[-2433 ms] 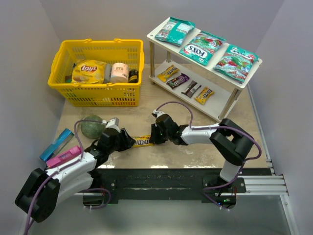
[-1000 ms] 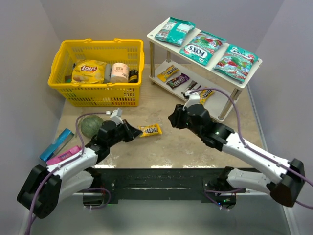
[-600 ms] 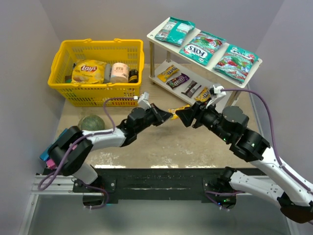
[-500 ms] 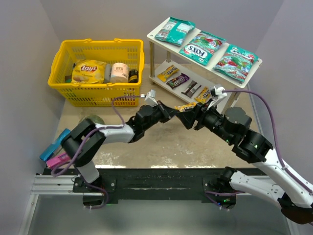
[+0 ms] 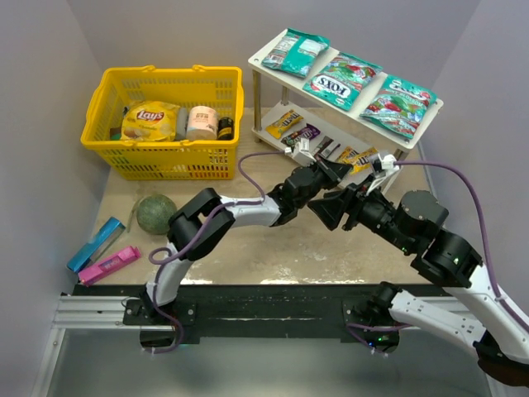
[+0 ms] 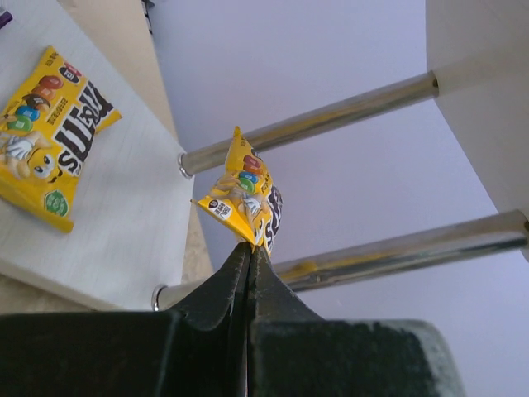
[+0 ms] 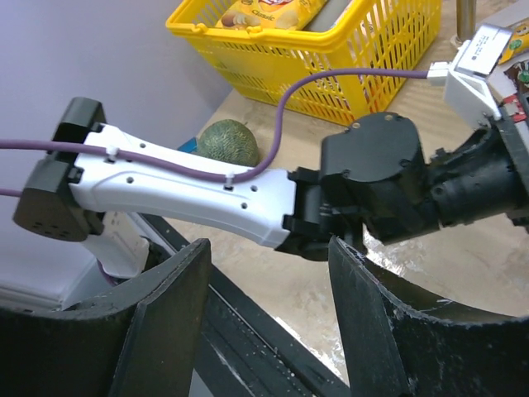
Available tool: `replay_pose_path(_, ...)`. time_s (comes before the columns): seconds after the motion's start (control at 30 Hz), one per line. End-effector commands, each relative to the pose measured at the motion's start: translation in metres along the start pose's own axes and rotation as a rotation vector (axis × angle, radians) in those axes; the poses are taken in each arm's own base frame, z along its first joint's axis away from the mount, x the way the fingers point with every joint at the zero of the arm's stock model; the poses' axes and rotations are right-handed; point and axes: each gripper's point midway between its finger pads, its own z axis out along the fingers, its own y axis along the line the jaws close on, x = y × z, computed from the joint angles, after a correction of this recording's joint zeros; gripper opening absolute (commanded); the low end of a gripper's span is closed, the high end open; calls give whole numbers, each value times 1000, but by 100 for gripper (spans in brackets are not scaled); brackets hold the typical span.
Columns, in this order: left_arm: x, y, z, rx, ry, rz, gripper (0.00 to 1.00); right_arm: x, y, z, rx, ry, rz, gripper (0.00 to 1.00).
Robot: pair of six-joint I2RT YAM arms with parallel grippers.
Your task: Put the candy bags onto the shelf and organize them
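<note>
Yellow M&M's packet: pinched by one corner in the closed left gripper, hanging beside the lower board of the shelf, not resting on it. Step in hand: placement. The next move likely calls for reaching in over the board, then release. Right gripper: jaws apart, empty. Count: one held packet; three teal-green bags on top.
</note>
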Motion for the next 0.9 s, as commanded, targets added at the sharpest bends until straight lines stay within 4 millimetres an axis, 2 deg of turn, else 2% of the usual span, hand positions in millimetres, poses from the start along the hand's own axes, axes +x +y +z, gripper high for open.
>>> replay_pose_path(0.0, -11, -4, 23, -22, -155, -5, 0, -10, 7, -12, -23, -22, 9, 63)
replay_pose_path(0.03, -14, -11, 28, -10, -175, -12, 0, -8, 6, -12, -19, -17, 13, 63)
replay_pose_path(0.07, -14, -9, 31, -21, -192, -13, 0, -7, 6, -13, -18, -16, 15, 63)
replay_pose_path(0.1, -7, 3, 36, -41, -191, -4, 0, -6, 5, -13, -16, -12, 14, 63)
replay_pose_path(0.13, -10, -4, 42, -28, -214, -3, 0, -5, 3, -13, -9, -13, 17, 63)
replay_pose_path(0.4, 16, 21, 60, -85, -274, -33, 0, 1, -5, -16, 21, -2, 19, 64)
replay_pose_path(0.87, 42, 67, 58, -216, -316, -119, 0, 5, -12, -23, 47, -3, 19, 64)
